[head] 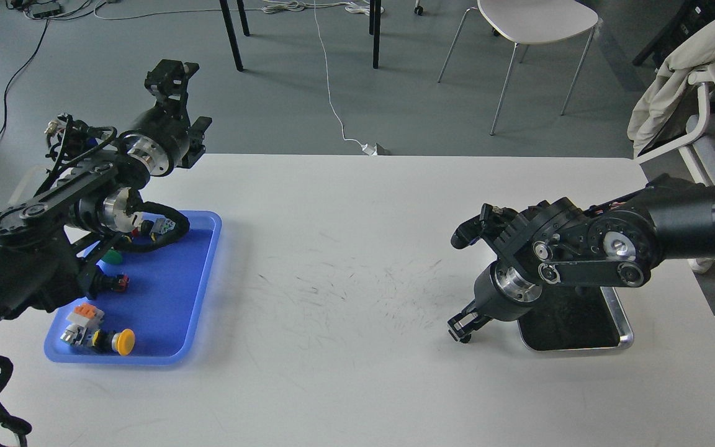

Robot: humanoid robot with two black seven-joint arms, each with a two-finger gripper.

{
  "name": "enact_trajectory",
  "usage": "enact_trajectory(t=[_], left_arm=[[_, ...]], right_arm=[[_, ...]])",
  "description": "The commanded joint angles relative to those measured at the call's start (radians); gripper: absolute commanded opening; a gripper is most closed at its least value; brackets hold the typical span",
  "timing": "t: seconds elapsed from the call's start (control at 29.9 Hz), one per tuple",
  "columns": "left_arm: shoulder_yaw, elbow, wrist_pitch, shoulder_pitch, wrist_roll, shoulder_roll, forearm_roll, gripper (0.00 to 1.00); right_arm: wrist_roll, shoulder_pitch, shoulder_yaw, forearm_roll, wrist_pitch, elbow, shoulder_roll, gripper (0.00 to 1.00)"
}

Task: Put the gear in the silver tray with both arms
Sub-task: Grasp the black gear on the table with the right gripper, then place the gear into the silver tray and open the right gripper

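The silver tray (625,328) lies at the table's right front, its dark bottom partly covered by my right arm. My right gripper (462,327) hangs low over the white table just left of the tray's left edge. It is small and dark, and its fingers cannot be told apart. My left gripper (170,73) is raised above the table's far left corner, behind the blue tray (177,298). It is wide open and holds nothing. No gear can be made out; my left arm hides part of the blue tray.
The blue tray holds a yellow push button (124,341), an orange and white part (83,313), a red and black connector (118,282) and a green piece (112,256). Chairs and cables are on the floor beyond the table's far edge.
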Motion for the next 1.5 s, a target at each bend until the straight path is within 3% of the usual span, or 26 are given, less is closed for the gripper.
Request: enact_trajectory(t=[0.0,0.2,0.53,0.74,1.14,1.47], left_arm=[[0.000,-0.001,0.001,0.000,0.000,0.000,0.000,0.97],[0.002,0.001,0.002,0.000,0.002,-0.003,0.002,0.97],[0.005,-0.001,0.015,-0.003,0.002,-0.012,0.003,0.97],[0.008,-0.001,0.030,-0.009,0.003,-0.021,0.003,0.97],[0.012,0.001,0.036,-0.010,0.005,-0.037,0.005,0.98],[0.012,0.001,0.036,-0.009,0.005,-0.035,0.006,0.98]], right_arm=[[0.004,0.004,-0.001,-0.004,0.000,0.000,-0.005,0.08],[0.018,0.067,0.028,0.010,0.000,0.016,-0.070,0.08],[0.035,0.116,0.210,-0.013,0.000,0.072,-0.458,0.09],[0.053,0.044,0.216,-0.173,0.000,0.062,-0.587,0.09],[0.044,-0.163,0.239,-0.286,0.000,0.036,-0.554,0.08],[0.041,-0.210,0.239,-0.294,0.000,0.014,-0.537,0.09]])
